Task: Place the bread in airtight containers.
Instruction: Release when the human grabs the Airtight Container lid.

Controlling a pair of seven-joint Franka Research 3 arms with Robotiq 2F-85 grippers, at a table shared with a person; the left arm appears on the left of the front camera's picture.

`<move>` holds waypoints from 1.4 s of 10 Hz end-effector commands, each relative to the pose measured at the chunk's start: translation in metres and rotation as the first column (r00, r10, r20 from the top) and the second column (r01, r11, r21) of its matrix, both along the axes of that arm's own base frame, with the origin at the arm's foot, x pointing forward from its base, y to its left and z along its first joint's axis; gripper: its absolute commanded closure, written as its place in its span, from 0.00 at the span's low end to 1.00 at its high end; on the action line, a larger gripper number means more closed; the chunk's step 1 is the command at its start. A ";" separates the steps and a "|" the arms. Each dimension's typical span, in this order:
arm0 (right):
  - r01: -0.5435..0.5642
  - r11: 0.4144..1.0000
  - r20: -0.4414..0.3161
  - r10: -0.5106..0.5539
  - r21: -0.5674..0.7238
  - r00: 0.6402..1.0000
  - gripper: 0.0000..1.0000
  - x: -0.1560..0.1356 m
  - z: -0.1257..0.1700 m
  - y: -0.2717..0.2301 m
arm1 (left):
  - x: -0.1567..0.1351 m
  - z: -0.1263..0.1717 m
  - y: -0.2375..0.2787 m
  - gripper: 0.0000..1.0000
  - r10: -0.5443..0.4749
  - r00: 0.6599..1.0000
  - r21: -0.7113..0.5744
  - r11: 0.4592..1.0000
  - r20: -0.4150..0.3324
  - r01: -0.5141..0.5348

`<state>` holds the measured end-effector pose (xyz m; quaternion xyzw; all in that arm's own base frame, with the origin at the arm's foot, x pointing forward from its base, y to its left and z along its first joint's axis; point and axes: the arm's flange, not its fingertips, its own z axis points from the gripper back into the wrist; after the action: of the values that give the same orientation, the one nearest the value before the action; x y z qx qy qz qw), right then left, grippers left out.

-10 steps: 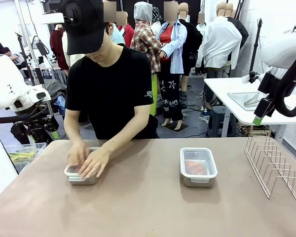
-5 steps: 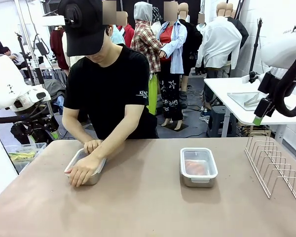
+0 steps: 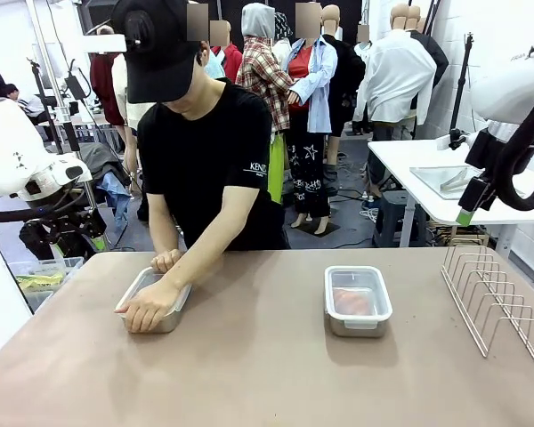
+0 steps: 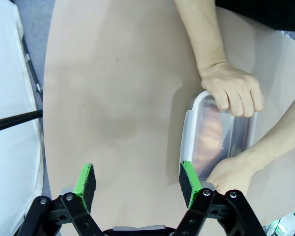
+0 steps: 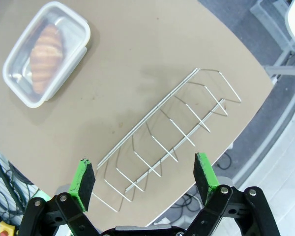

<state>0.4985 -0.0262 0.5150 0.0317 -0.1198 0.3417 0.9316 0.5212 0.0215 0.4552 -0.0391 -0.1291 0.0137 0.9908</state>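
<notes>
— Start at the left gripper [image 4: 137,183]. How does it stand?

— Jaws spread wide, nothing between the green pads, hovering above bare table [image 4: 113,98]. Going outward, the nearer tin [image 4: 217,139] lies just off to the side of one pad, toward the right of the left wrist view, with its clear lid [image 4: 191,142] on top and a croissant [image 4: 210,137] showing through.

— Which way does its long axis run?

— Roughly along the fingers' own direction, away from the camera, so the open jaws already face across its short side (a judgement, not a measurement). The croissant lies lengthwise inside.

— Is it free to take?

— No. The person's hands are on it: one hand [image 4: 234,95] at the far end, the other [image 4: 229,176] at the near end, pressing the lid, it seems. Those hands are plainly nearer than either gripper.

— And the right gripper [image 5: 145,178]?

— Also wide open and empty, above the wire rack [image 5: 167,140] near the table's edge. The second tin [image 5: 46,52] sits well apart beyond the rack, lid on, croissant [image 5: 44,51] inside, its long axis slanted to the fingers.

— So what remains?

— Probably only the snapping shut of the left-side tin [image 3: 155,300], which the person holds.
</notes>
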 end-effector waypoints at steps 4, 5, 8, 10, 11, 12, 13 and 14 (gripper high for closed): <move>0.002 1.000 -0.007 -0.002 -0.011 1.000 0.00 0.002 0.001 0.000 | -0.001 0.002 0.001 0.12 0.002 1.000 0.002 1.000 0.004 -0.002; 0.002 1.000 -0.007 -0.002 -0.011 1.000 0.00 0.002 0.001 0.000 | -0.001 0.002 0.001 0.12 0.002 1.000 0.002 1.000 0.004 -0.002; 0.002 1.000 -0.007 -0.002 -0.011 1.000 0.00 0.002 0.001 0.000 | -0.001 0.002 0.001 0.12 0.002 1.000 0.002 1.000 0.004 -0.002; 0.002 1.000 -0.007 -0.002 -0.011 1.000 0.00 0.002 0.001 0.000 | -0.001 0.002 0.001 0.12 0.002 1.000 0.002 1.000 0.004 -0.002; 0.002 1.000 -0.007 -0.002 -0.011 1.000 0.00 0.002 0.001 0.000 | -0.001 0.002 0.001 0.12 0.002 1.000 0.002 1.000 0.004 -0.002; 0.002 1.000 -0.007 -0.002 -0.011 1.000 0.00 0.002 0.001 0.000 | -0.001 0.002 0.001 0.12 0.002 1.000 0.002 1.000 0.004 -0.002; 0.002 1.000 -0.007 -0.002 -0.011 1.000 0.00 0.002 0.001 0.000 | -0.001 0.002 0.001 0.12 0.002 1.000 0.002 1.000 0.004 -0.002; 0.002 1.000 -0.007 -0.002 -0.011 1.000 0.00 0.002 0.001 0.000 | -0.001 0.002 0.001 0.12 0.002 1.000 0.002 1.000 0.004 -0.002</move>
<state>0.4985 -0.0261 0.5150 0.0318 -0.1198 0.3417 0.9316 0.5212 0.0215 0.4552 -0.0391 -0.1291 0.0137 0.9908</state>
